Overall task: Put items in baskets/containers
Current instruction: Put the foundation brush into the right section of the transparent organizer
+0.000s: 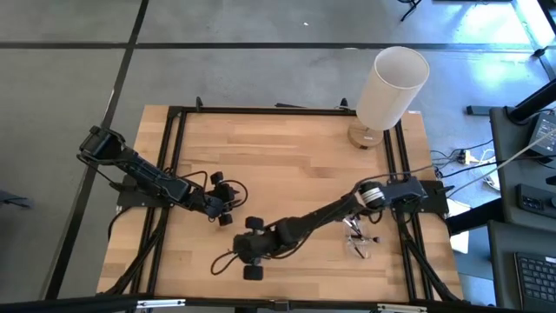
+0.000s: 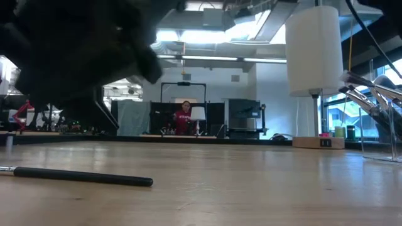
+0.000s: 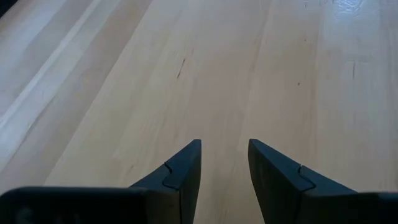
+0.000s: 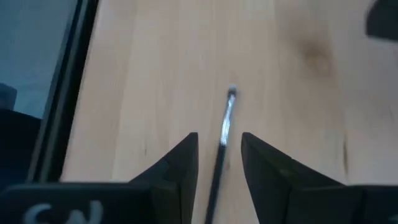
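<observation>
Below right claw (image 4: pixel 219 146) fingers, brush (image 4: pixel 222 140)

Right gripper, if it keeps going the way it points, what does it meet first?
A brush, lying below the open fingers of the right gripper, pointing ahead. Beyond it, only bare table; height above it is unclear.

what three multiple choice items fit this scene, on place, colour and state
1. The white cylinder stands: A on the right arm's side; B on the left arm's side; C between the two arms.
2. The brush handle is: A white; B black; C red.
3. The right gripper's jaws are: A shut on the brush; B shut on nothing; C open above the brush.
A: it shows at the high view's right; B: black in the low view; C: the brush lies below them.
</observation>
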